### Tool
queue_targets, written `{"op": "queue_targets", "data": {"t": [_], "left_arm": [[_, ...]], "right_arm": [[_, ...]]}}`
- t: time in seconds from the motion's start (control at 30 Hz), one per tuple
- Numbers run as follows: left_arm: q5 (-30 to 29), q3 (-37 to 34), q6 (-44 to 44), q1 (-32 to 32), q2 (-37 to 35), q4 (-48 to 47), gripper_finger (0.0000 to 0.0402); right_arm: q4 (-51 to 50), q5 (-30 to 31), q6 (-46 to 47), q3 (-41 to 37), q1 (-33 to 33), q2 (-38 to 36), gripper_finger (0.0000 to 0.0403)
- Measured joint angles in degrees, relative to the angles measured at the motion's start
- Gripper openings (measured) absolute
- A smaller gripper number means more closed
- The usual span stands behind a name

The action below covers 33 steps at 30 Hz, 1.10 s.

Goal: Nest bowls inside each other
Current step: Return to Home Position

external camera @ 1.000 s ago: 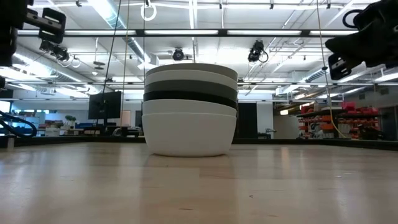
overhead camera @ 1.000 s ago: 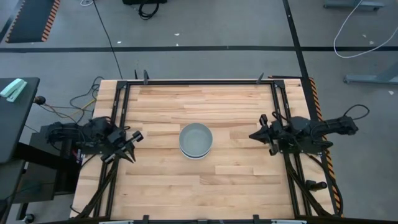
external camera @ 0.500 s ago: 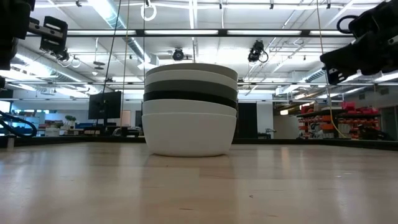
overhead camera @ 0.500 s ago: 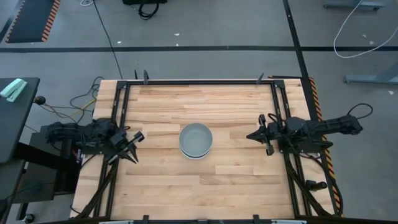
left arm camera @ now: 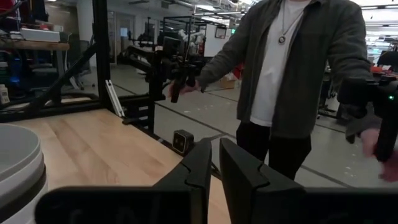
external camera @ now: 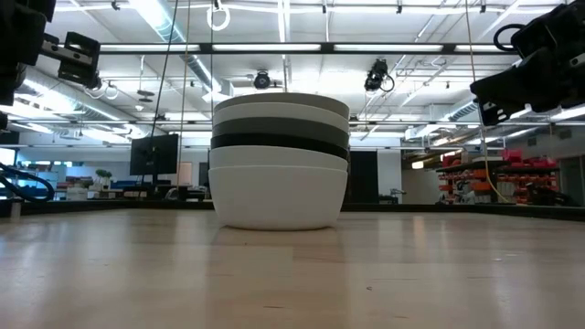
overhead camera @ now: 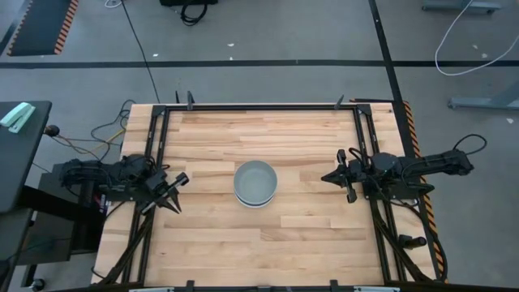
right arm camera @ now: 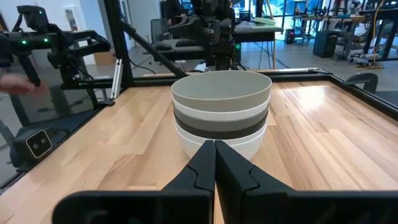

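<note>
Bowls (overhead camera: 255, 182) sit nested in one stack at the middle of the table (overhead camera: 243, 243), with bare wood all round them out to its edges. We see the left gripper (overhead camera: 172, 193) near the left edge and the right gripper (overhead camera: 334, 177) near the right. Both are well apart from the stack, fingers closed, holding nothing. Since a second ago the stack is unmoved and both grippers have barely shifted.
</note>
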Motion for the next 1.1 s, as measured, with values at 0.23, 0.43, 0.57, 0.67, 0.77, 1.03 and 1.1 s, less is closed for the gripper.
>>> {"op": "queue_targets", "data": {"t": [0.23,0.43,0.57,0.67,0.77,1.03,1.1], "left_arm": [[0.0,0.0,0.01,0.02,0.0,0.03,0.004],[0.0,0.0,0.01,0.02,0.0,0.04,0.0032],[0.0,0.0,0.01,0.0,0.0,0.07,0.0035],[0.0,0.0,0.01,0.0,0.0,0.07,0.004],[0.0,0.0,0.0,0.02,0.0,0.07,0.0042],[0.0,0.0,-0.01,0.02,0.0,0.09,0.0037],[0.0,0.0,-0.01,0.02,0.0,0.09,0.0034]], "right_arm": [[0.0,0.0,0.01,0.0,0.0,0.0,0.0012],[0.0,0.0,0.01,0.0,0.0,0.0,0.0012],[-0.02,0.0,0.01,0.0,0.0,0.0,0.0012],[0.0,0.0,0.03,0.0,0.0,0.0,0.0012],[-0.01,0.0,0.03,0.0,0.0,0.0,0.0012],[-0.01,0.0,0.03,0.0,0.0,0.0,0.0012],[0.0,0.0,0.03,0.0,0.0,0.0,0.0012]]}}
